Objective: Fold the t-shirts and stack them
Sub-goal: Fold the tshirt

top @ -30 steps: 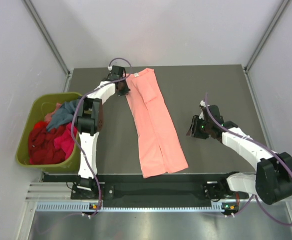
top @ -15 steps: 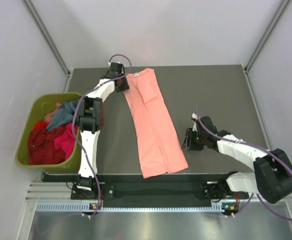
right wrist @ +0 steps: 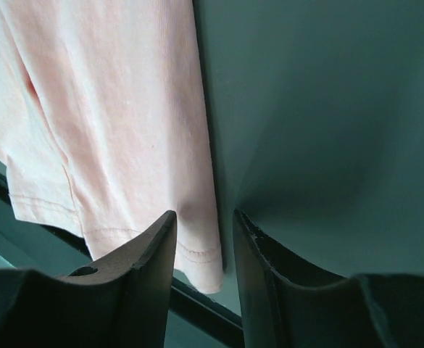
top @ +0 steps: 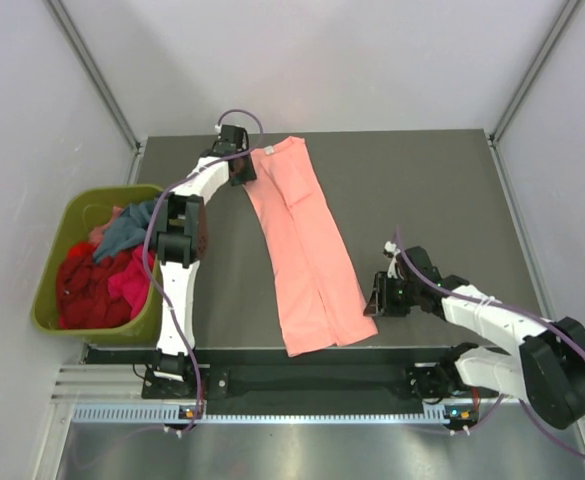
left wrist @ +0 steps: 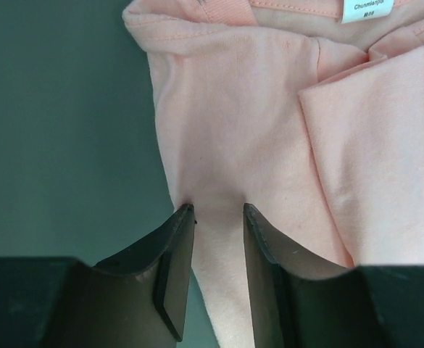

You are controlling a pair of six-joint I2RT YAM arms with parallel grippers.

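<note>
Pink shirt (top: 307,245): long narrow strip, centre of frame on table (top: 422,180) | left hand (top: 246,170) at collar (left wrist: 298,7), right hand (top: 376,297) at hem (right wrist: 190,250), both parted, empty | cross-folds, shirts (top: 97,280) in bin (top: 44,300) at left remain.

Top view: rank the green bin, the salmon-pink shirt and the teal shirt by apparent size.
1. green bin and salmon-pink shirt: too close to rank; shirt longer, bin wider.
2. teal shirt, partly buried.

Mid-frame on the table (top: 432,190), folded t-shirt (top: 307,245), upper centre to lower centre; left gripper (top: 246,172) at its upper-left end, right gripper (top: 375,298) beside its lower-right corner; far left, bin (top: 47,300) holding heaped t-shirts (top: 102,275).
</note>
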